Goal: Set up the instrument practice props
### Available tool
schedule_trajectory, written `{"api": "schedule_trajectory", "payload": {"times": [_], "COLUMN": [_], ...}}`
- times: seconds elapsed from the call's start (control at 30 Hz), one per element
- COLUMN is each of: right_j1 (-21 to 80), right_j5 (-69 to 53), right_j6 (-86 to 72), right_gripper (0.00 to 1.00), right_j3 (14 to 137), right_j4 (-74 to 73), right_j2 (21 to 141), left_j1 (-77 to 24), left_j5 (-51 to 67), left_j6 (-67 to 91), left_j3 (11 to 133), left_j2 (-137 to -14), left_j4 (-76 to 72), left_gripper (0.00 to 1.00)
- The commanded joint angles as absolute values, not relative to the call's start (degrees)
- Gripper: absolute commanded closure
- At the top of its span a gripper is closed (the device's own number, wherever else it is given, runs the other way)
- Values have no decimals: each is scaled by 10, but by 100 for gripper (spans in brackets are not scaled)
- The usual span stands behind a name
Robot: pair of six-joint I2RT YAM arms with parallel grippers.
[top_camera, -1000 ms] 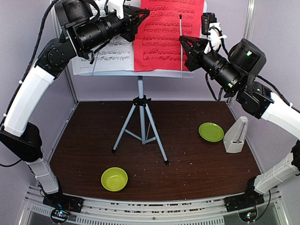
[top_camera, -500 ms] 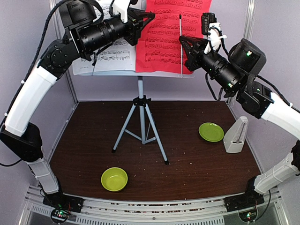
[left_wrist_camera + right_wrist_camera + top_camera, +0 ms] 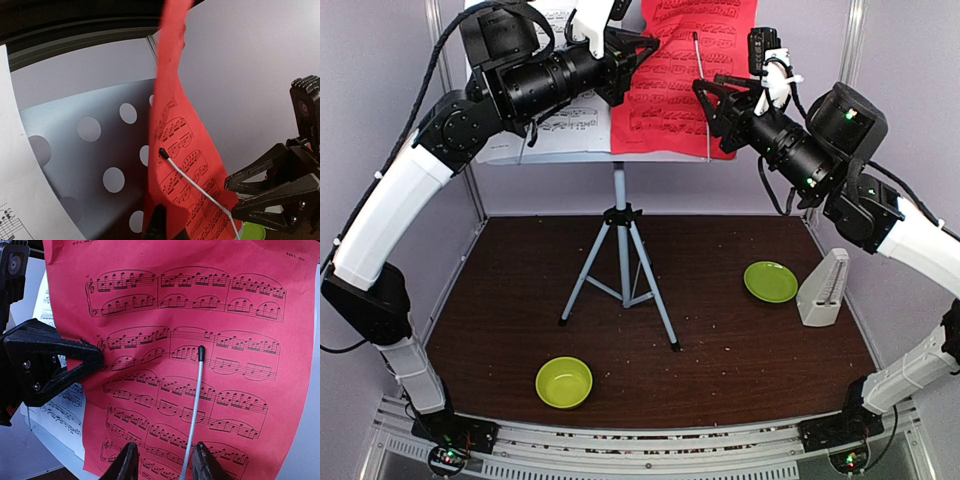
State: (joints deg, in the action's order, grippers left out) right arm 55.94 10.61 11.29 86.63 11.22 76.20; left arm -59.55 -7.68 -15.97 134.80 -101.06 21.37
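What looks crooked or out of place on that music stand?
The red sheet sits askew: tilted and buckled off the stand, one edge pinched by the left gripper. The wire page holder leans across it.

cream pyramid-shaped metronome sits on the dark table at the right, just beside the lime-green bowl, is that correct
Not quite. The cream pyramid-shaped metronome does sit on the dark brown table at the right, but what lies just beside it is the lime-green flat plate. The lime-green round bowl is apart from it, near the front edge, left of centre. The top external view shows this.
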Motion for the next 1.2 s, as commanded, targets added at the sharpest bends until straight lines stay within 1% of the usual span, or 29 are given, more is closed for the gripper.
{"api": "schedule_trajectory", "payload": {"times": [0.0,0.07,0.2,0.27,0.33,0.4,0.5,0.6,0.73,0.8,0.87,1.0,1.17], "right_j1": [558,558,558,559,558,559,559,559,558,559,559,559,559], "right_j5": [107,104,102,100,99,96,95,95,102,104,104,109,125], "right_j6": [110,109,107,105,105,103,98,91,79,71,60,34,-19], "right_gripper": [61,60,57,54,51,47,39,29,13,6,4,2,0], "right_j3": [873,873,872,872,871,869,867,862,851,836,813,765,696], "right_j4": [112,110,110,108,107,105,101,96,78,70,58,11,-45], "right_j2": [764,763,757,755,751,746,739,730,708,689,665,614,555], "left_j1": [-591,-591,-591,-591,-591,-593,-599,-605,-608,-611,-613,-617,-631], "left_j5": [-84,-86,-91,-95,-101,-106,-115,-123,-134,-141,-148,-159,-175], "left_j6": [-149,-147,-143,-140,-138,-138,-148,-152,-148,-148,-141,-124,-88], "left_j3": [1335,1332,1316,1310,1304,1299,1298,1292,1274,1253,1222,1141,998], "left_j2": [-992,-990,-976,-968,-960,-949,-936,-917,-888,-866,-839,-774,-685], "left_j4": [188,188,177,174,168,164,165,170,194,208,226,263,275], "left_gripper": [100,96,69,52,43,39,35,27,23,19,15,13,5]}}
